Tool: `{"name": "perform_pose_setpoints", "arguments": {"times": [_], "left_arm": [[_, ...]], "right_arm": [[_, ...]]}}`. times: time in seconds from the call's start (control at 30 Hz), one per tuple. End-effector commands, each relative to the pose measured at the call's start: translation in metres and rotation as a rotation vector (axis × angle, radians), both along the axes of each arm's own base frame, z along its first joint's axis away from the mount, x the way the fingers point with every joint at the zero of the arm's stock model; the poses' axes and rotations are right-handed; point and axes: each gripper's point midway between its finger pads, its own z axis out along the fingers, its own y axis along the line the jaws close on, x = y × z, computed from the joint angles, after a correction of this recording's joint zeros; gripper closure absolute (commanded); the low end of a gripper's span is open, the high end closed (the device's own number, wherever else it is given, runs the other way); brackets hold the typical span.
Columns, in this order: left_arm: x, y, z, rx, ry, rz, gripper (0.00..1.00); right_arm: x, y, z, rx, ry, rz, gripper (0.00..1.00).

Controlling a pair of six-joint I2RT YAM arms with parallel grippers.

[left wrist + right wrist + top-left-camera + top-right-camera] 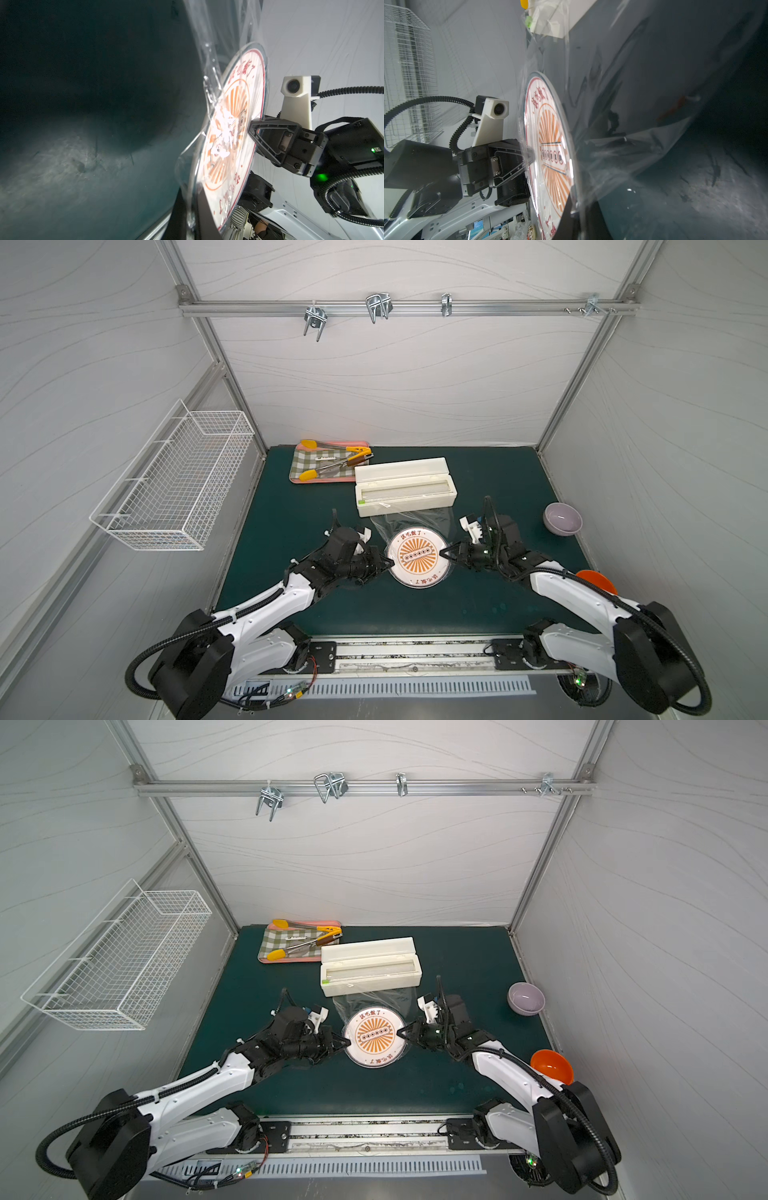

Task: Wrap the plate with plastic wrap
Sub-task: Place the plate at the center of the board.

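The plate (417,558) (375,1038), white with an orange sunburst, is at the middle of the green mat under a sheet of plastic wrap (409,520). The film runs back to the open cream dispenser box (405,487). My left gripper (390,562) (192,220) is shut on the plate's left rim, with film between its fingers. My right gripper (442,551) (580,216) is shut on the right rim, also through film. In the wrist views the plate (245,83) (550,124) seems raised slightly off the mat, and crinkled film (623,104) hangs beyond its edge.
A green-checked tray (301,472) with tongs lies at the back left, touching the dispenser box. A pale purple bowl (562,519) stands at the right. An orange bowl (596,580) sits behind my right arm. A wire basket (174,485) hangs on the left wall.
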Motion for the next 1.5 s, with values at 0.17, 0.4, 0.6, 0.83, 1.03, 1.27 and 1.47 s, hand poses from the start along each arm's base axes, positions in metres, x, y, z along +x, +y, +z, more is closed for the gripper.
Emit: {"name": "perform_pose_setpoints", "arguments": {"times": [0.17, 0.4, 0.6, 0.83, 1.03, 1.27, 1.47], "left_arm": [[0.002, 0.005, -0.041, 0.096, -0.012, 0.005, 1.0], [0.01, -0.005, -0.069, 0.134, 0.045, -0.025, 1.0], [0.005, 0.002, -0.082, 0.175, 0.106, -0.025, 1.0], [-0.006, 0.006, -0.09, 0.21, 0.187, -0.055, 0.91], [-0.012, 0.008, -0.094, 0.243, 0.229, -0.084, 0.83], [-0.023, 0.023, -0.095, 0.264, 0.293, -0.084, 0.62], [-0.022, 0.04, -0.069, 0.247, 0.265, -0.053, 0.53]], "right_arm": [[0.006, -0.02, -0.06, -0.183, 0.098, -0.08, 1.0], [0.018, -0.017, -0.08, -0.228, 0.119, -0.076, 1.0], [0.017, -0.021, -0.093, -0.294, 0.134, -0.054, 1.0], [0.007, -0.031, -0.109, -0.413, 0.197, -0.006, 0.91], [0.005, -0.033, -0.112, -0.453, 0.215, 0.021, 0.8], [0.004, -0.036, -0.102, -0.473, 0.201, 0.042, 0.53], [0.013, -0.054, -0.077, -0.513, 0.175, 0.006, 0.35]]}}
